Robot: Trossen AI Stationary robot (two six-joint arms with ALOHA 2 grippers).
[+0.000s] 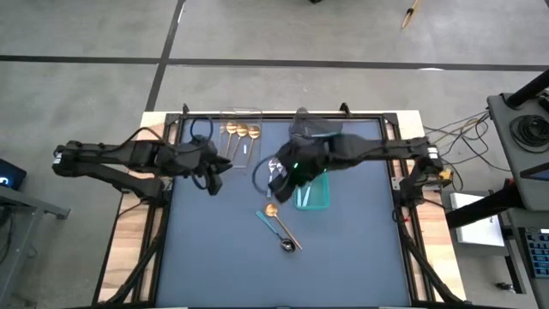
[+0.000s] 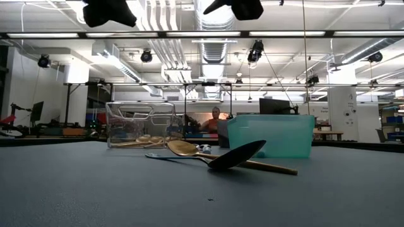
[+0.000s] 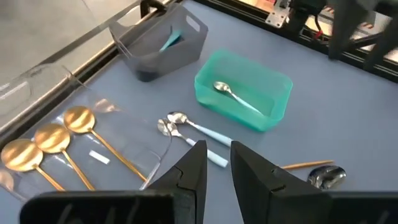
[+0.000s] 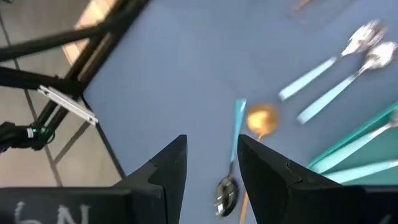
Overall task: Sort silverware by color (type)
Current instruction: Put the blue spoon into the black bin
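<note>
Right wrist view: the right gripper (image 4: 211,163) hangs above the mat with its fingers apart and nothing between them. Just ahead of its tips lies a dark-bowled spoon with a teal handle (image 4: 234,153), alongside an all-gold spoon (image 4: 260,118). Farther out are two silver spoons with light-blue handles (image 4: 336,68), and to one side the rim of the teal bin (image 4: 348,149).

We judge these spoons light, stiff and smooth, so likely to slip. They lie flat on the mat, so we would pinch across the narrow handle near mid-length, not the rounded bowl.

Left wrist view: the left gripper (image 3: 217,163) is narrow, only a slim gap between its fingers, and empty. Just beyond its tips are the same two light-blue spoons, then the teal bin with two silver spoons (image 3: 231,94) inside. Off to one side three gold spoons (image 3: 56,142) rest in the clear bin (image 3: 37,93); farthest is the grey bin (image 3: 163,46) holding a teal handle.
</note>
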